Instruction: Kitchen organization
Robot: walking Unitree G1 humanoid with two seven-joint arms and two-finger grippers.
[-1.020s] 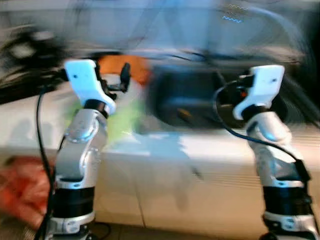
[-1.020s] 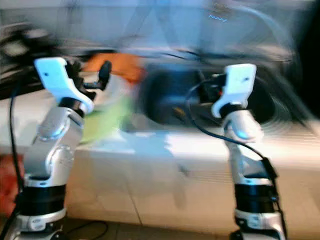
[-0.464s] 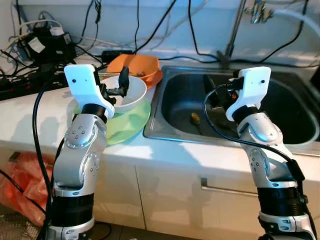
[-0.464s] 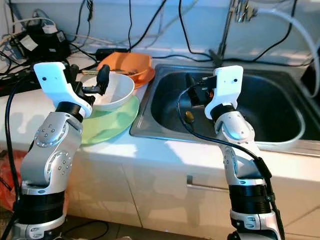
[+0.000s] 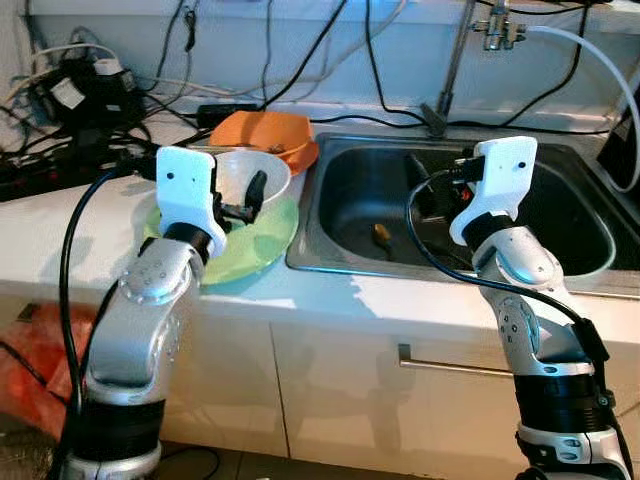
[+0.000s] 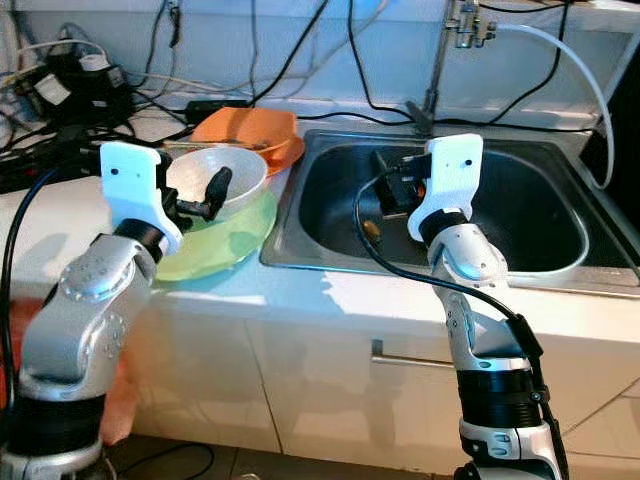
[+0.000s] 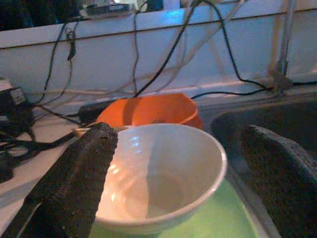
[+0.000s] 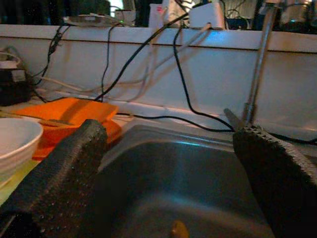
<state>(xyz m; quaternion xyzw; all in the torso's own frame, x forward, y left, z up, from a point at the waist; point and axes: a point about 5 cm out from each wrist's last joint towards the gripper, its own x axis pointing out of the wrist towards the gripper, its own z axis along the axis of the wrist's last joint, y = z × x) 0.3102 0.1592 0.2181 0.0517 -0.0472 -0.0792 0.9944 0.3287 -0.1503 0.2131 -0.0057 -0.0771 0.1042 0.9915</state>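
Note:
A white bowl (image 5: 268,170) sits on a green plate (image 5: 258,240) on the white counter, left of the sink (image 5: 330,268). An orange bowl (image 5: 262,130) stands just behind it. My left gripper (image 5: 242,200) is open at the white bowl's near side, and in the left wrist view its fingers (image 7: 79,178) stand apart on either side of the bowl (image 7: 163,173). My right gripper (image 5: 432,195) is open, held above the sink basin with nothing between its fingers (image 8: 64,173). A small yellowish scrap (image 5: 382,232) lies on the sink bottom.
A faucet (image 5: 452,62) rises behind the sink. Cables and power adapters (image 5: 80,90) crowd the counter's back left. An orange bag (image 5: 25,370) lies on the floor at left. Below the counter edge are cabinet doors with a handle (image 5: 450,368).
The picture has gone from blurred to sharp. My left gripper has dropped lower and a little right, closer to the white bowl's near rim. The right arm has moved a little to the left.

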